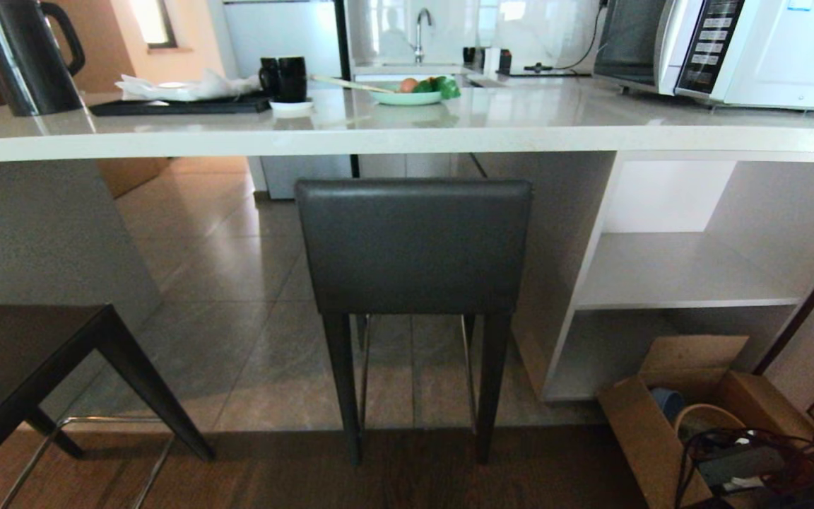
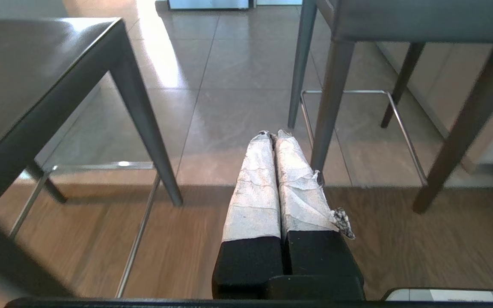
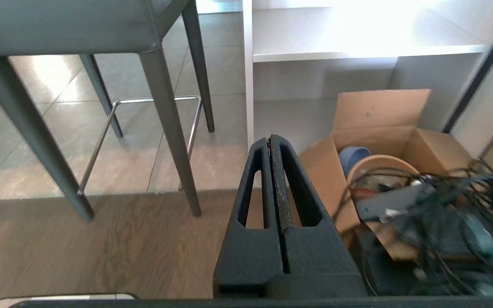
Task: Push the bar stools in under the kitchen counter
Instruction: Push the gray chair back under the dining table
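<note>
Nearest to us, at the lower left of the head view, one of the bar stools (image 1: 25,367) shows only its flat dark seat, a slanted leg and its metal footrest; it stands on the wood floor, outside the kitchen counter (image 1: 407,127). We see the second stool (image 1: 414,244) straight ahead, upright, its grey leather backrest turned toward us, just below the slab's front edge. Its rear legs stand on the wood strip, its front legs on the tile.

Our left gripper (image 2: 274,134) hangs low between the two stools with its paper-wrapped fingers (image 2: 257,188) pressed together, holding nothing. Our right gripper (image 3: 270,139), black fingers likewise closed and empty, hangs beside a cardboard box (image 3: 379,124) of tangled cables.

We can read no writing anywhere; the microwave (image 1: 725,49) panel's labels are too small to make out.
</note>
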`<state>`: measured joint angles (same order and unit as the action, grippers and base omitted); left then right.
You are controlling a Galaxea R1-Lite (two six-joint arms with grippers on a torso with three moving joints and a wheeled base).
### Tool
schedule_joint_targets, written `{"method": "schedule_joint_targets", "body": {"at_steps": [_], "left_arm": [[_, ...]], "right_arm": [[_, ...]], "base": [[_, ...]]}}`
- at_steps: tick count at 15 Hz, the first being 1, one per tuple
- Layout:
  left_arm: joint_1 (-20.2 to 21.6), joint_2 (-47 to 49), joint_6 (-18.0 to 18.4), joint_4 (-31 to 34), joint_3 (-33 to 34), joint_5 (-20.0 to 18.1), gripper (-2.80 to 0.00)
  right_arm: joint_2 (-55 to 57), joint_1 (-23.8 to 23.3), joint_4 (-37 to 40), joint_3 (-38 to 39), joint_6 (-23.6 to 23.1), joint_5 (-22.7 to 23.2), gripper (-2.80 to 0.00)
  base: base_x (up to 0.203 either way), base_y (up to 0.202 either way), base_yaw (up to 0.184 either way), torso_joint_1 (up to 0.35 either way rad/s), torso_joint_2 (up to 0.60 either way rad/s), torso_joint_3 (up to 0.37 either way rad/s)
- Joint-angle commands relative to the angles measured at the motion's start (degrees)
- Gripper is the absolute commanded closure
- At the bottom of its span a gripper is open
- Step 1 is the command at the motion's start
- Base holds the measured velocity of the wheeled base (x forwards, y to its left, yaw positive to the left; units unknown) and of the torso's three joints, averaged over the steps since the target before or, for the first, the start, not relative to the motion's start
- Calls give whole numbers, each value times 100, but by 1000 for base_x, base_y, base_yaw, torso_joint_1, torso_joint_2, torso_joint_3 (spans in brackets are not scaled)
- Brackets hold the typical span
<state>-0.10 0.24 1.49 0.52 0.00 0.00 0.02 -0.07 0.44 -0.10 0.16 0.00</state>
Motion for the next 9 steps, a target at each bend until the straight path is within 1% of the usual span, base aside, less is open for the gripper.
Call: {"method": "schedule_joint_targets", "body": {"at_steps": [1, 9], "left_arm": [[1, 2, 1, 0, 0, 0, 0], [1, 2, -17, -8, 0, -9, 0]], "right_arm": [[-2, -1, 0, 1, 2, 0, 0], [-2, -1, 0, 1, 2, 0, 0]], "base": [[-195, 0, 0, -1, -1, 3], [-198, 0, -1, 2, 3, 5]]}}
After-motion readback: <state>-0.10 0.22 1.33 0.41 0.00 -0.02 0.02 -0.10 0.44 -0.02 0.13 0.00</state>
